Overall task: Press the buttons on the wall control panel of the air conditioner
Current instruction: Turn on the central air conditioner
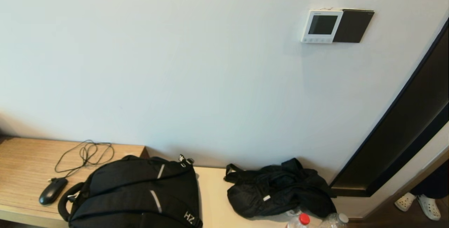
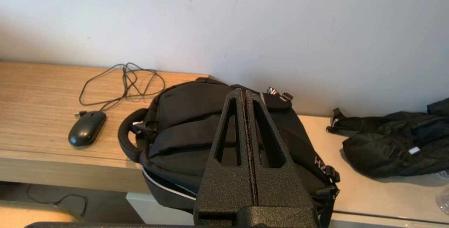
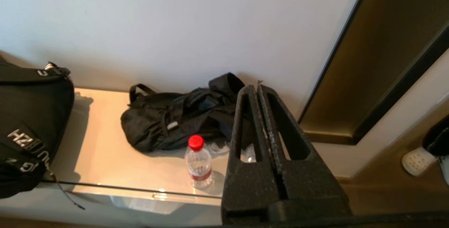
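Note:
The air conditioner's wall control panel (image 1: pixel 321 26) is a small white square with a dark screen, high on the white wall at the upper right of the head view. Its row of tiny pale buttons (image 1: pixel 316 40) runs along its lower edge. Neither arm shows in the head view. My left gripper (image 2: pixel 243 93) is shut and empty, low over a black backpack. My right gripper (image 3: pixel 256 88) is shut and empty, low over the pale counter near a crumpled black bag. The panel shows in neither wrist view.
A dark brown-black plate (image 1: pixel 353 26) adjoins the panel's right side. Below lie a black backpack (image 1: pixel 135 193), a crumpled black bag (image 1: pixel 280 189), a mouse with cable (image 1: pixel 52 190) and a red-capped bottle (image 3: pixel 198 161). A dark door frame (image 1: pixel 403 133) runs at the right.

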Motion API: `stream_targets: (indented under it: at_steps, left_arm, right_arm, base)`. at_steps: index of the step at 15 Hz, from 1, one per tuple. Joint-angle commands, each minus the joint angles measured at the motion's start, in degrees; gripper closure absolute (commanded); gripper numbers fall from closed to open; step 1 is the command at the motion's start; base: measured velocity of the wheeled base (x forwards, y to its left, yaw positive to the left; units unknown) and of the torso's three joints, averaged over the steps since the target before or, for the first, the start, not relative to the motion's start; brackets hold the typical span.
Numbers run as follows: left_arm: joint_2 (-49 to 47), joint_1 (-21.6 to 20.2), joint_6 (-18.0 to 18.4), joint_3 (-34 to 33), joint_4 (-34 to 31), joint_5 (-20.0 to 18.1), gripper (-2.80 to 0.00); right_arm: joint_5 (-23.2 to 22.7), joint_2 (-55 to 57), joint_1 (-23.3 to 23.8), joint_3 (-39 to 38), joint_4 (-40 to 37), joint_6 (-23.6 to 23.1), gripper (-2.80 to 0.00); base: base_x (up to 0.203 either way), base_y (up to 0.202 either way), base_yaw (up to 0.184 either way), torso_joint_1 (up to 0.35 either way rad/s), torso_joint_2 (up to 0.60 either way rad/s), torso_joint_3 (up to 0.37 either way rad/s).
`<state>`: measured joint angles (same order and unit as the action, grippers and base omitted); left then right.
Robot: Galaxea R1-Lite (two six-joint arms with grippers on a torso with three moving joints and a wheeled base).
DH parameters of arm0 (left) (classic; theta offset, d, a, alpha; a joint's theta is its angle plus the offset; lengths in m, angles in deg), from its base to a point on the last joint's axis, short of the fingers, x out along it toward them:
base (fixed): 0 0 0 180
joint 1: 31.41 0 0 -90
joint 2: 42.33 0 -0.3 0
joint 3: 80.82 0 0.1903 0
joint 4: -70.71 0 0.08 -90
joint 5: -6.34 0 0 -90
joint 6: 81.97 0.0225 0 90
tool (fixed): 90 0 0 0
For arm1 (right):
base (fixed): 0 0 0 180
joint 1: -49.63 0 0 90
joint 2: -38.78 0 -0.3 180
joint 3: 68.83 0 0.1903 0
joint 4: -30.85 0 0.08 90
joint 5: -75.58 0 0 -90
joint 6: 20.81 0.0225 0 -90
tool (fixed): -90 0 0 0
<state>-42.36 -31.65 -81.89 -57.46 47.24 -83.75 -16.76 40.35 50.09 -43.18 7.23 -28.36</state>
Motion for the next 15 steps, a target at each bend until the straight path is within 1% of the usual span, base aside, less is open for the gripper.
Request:
stream_targets:
  at_steps: [1,4,8,11,15]
  left_arm:
    - [-0.06,-0.02,0.01,0.00,-0.05,0.01,0.00]
    - [-0.01,-0.02,0.01,0.00,-0.03,0.01,0.00]
    - [0.02,-0.02,0.01,0.00,-0.06,0.01,0.00]
    - [-0.06,-0.02,0.01,0.00,-0.02,0.01,0.00]
    - [0.02,-0.02,0.01,0.00,0.02,0.01,0.00]
  right_arm:
    - [-0.11,3.78,0.02,3.46,0.74,-0.01,0.00]
    - [-0.24,11.05,0.13,8.58,2.31,0.22,0.00]
    - [-0.56,25.55,0.65,15.50,9.41,0.59,0.00]
    - [-0.56,36.68,1.00,22.11,14.65,0.86,0.00]
    - [-0.55,49.23,0.84,31.99,17.42,2.57,0.00]
  base:
    - [0.000,0.000,0.000,0.000,0.00,0.000]
    - [0.000,0.000,0.000,0.000,0.00,0.000]
    - [0.000,0.000,0.000,0.000,0.00,0.000]
    - [0.000,0.000,0.000,0.000,0.00,0.000]
    - [0.000,0.000,0.000,0.000,0.00,0.000]
